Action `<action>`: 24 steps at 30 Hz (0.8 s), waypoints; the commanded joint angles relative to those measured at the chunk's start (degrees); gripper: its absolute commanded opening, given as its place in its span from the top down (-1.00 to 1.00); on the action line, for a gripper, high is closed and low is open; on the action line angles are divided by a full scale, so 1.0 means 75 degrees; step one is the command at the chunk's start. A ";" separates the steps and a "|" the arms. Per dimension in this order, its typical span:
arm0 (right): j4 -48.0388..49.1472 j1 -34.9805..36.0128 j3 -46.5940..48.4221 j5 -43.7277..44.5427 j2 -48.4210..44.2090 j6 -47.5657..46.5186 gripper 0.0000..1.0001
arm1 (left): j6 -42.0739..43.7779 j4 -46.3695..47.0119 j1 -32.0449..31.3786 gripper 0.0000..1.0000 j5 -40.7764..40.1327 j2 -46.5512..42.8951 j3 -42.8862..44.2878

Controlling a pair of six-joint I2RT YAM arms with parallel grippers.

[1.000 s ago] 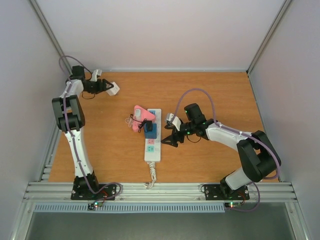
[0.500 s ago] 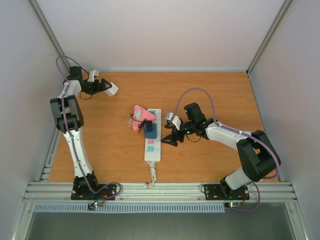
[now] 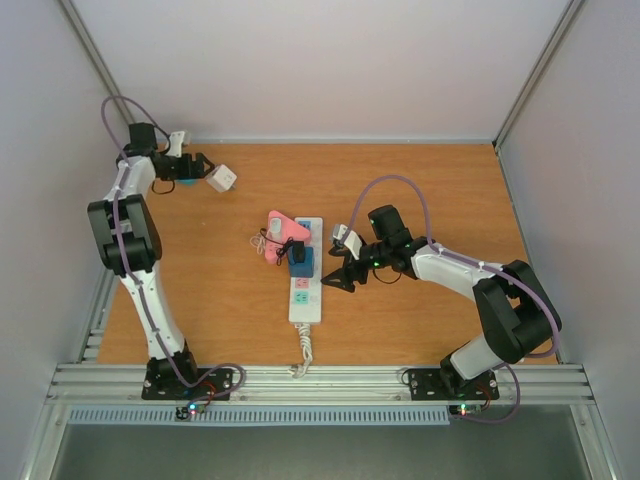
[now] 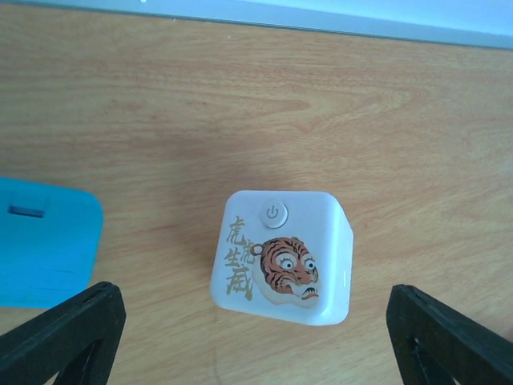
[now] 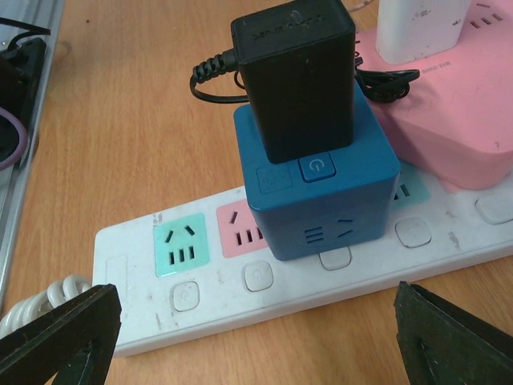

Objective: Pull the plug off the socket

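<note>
Right end effector open beside socket; blue cube, black adapter, pink block atop; left end effector open

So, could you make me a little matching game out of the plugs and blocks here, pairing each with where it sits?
Things:
1. tiger cube
2. blue cube
3. black plug
4. pink block

Places:
A. stuck into the top of another cube
B. alone on the table
C. carries a white plug
D. on the power strip, right beside a bare pink outlet

Pairs: 1-B, 2-D, 3-A, 4-C
</note>
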 commanded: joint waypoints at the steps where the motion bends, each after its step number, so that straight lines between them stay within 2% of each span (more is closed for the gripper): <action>1: 0.0145 -0.0033 -0.0032 -0.0158 -0.0163 0.0096 -0.89 | 0.0752 -0.0112 -0.0088 -0.76 -0.0105 -0.0317 -0.0157; 8: 0.0145 -0.0016 -0.0104 -0.0197 -0.0197 0.0174 -0.89 | 0.1556 -0.0395 -0.0502 -0.50 -0.0055 -0.0382 -0.0198; 13: 0.0061 -0.0016 -0.0110 -0.0164 -0.0295 0.0205 -0.89 | 0.1360 -0.0017 -0.0548 -0.27 -0.0264 -0.0165 -0.0153; 19: -0.0006 -0.0016 -0.0108 -0.0104 -0.0350 0.0181 -0.89 | 0.1074 -0.0235 -0.0488 0.07 -0.0632 0.0410 0.0467; 24: 0.0006 -0.0022 -0.0110 -0.0102 -0.0343 0.0210 -0.89 | 0.0796 -0.0089 -0.0322 0.22 -0.0816 0.0458 0.0474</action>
